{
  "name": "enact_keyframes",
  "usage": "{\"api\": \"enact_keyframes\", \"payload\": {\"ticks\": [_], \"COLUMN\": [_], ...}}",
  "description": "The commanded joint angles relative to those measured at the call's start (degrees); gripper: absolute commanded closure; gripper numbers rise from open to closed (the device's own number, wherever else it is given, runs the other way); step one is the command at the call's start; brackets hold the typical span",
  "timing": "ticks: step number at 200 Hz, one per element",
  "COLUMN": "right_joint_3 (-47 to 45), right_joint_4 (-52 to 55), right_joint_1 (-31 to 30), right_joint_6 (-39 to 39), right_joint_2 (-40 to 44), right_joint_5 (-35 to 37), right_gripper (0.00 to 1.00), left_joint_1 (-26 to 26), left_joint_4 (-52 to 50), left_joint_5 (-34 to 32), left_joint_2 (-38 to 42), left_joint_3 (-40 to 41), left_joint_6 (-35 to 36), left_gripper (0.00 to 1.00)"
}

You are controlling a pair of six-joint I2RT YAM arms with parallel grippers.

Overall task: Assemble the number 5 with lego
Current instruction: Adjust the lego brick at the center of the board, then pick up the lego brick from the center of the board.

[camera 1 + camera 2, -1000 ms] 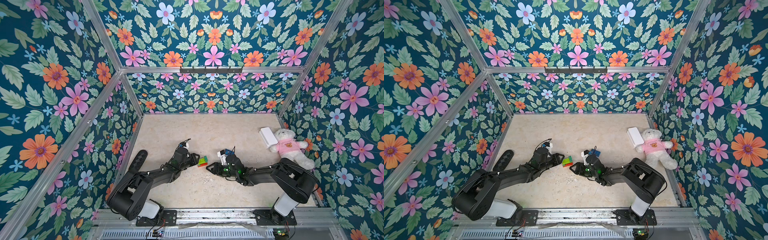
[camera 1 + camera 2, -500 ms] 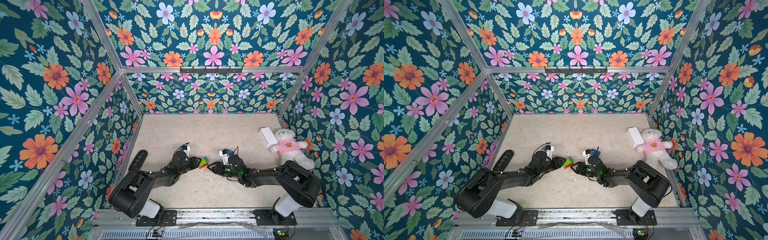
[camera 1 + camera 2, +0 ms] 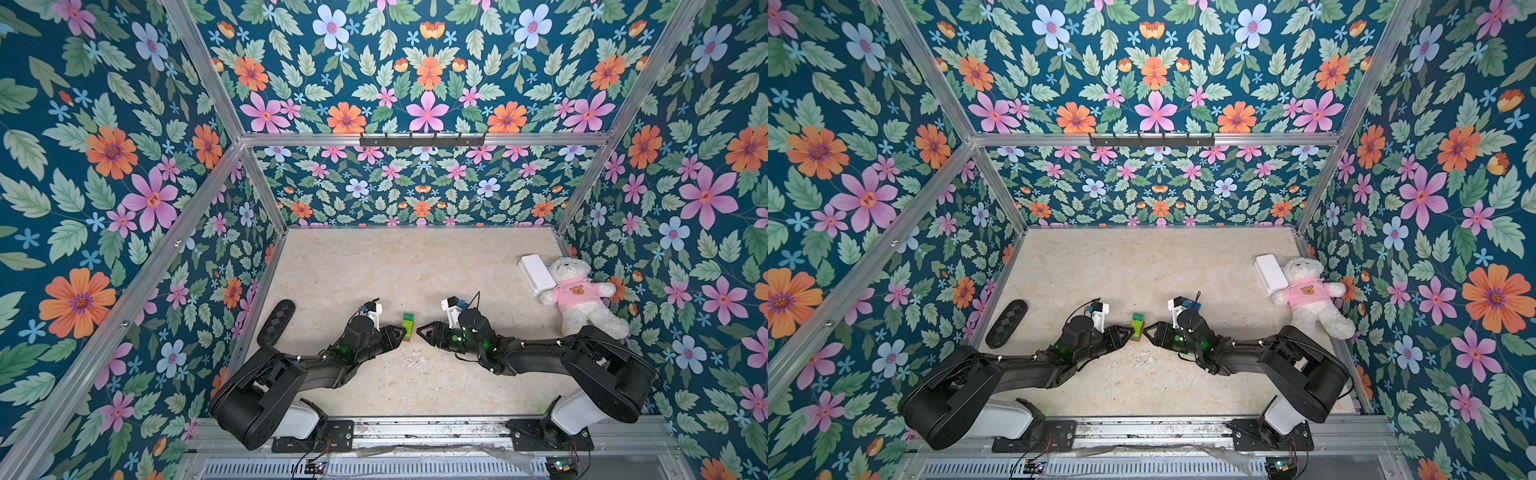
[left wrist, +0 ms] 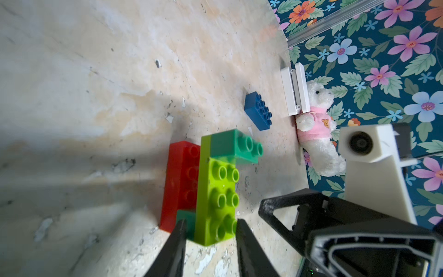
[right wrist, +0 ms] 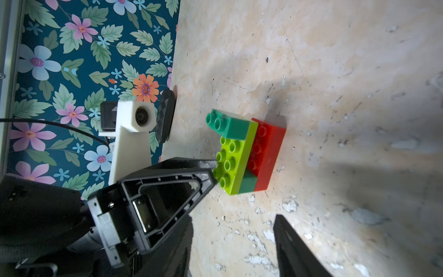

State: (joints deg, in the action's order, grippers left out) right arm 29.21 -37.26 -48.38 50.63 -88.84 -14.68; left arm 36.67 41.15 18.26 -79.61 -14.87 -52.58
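- The left claw [image 4: 211,223] has its jaws drawn narrow, pinching the near end of the lego stack [image 4: 203,182]; one fingertip lies on the studs of the lime-green brick [image 5: 230,156].
- The right claw [image 5: 233,218] holds nothing, jaws parted about halfway, its tips just beside the stack, not touching.
- The stack stands on the table [image 3: 374,270] between both claws: red base, dark-green, lime-green, dark-green on top.
- A blue brick [image 4: 257,111] lies alone, apart from it.
- The white box [image 3: 537,274] is closed and touches the teddy [image 3: 582,297]; its contents are hidden.
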Motion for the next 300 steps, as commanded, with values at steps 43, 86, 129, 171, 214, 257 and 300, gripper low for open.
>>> {"api": "enact_keyframes", "payload": {"ticks": [43,86,129,171,214,257,300], "right_joint_3": [4.54,5.36,5.57,7.74,13.42,21.54,31.54], "right_joint_4": [15.16,16.76,18.61,22.98,30.14,38.66,47.97], "right_joint_1": [-0.22,-0.5,-0.63,-0.93,-3.47,-8.39,-12.06], "right_joint_6": [-5.2,-5.88,-6.52,-8.69,-10.99,-11.3,-10.52], "right_joint_2": [1.92,2.21,3.03,3.06,0.86,-3.26,-11.77], "right_joint_5": [6.79,7.6,8.58,10.74,15.13,21.07,26.22], "right_gripper": [0.41,0.41,0.41,0.39,0.36,0.35,0.31], "left_joint_1": [2.05,3.02,6.22,7.97,8.07,7.98,7.09], "left_joint_4": [3.4,6.74,10.53,13.75,4.19,-25.59,-42.99], "left_joint_5": [-2.35,-2.19,-2.5,-1.52,-7.5,-20.78,-28.08], "left_joint_2": [3.02,-0.87,-5.48,-6.77,3.67,29.86,46.92], "left_joint_3": [2.55,2.15,0.35,-0.03,5.52,9.34,7.89], "left_joint_6": [-2.44,-3.06,-4.02,-4.16,-5.12,-6.13,-4.86], "left_gripper": [0.61,0.61,0.62,0.61,0.6,0.58,0.55]}}
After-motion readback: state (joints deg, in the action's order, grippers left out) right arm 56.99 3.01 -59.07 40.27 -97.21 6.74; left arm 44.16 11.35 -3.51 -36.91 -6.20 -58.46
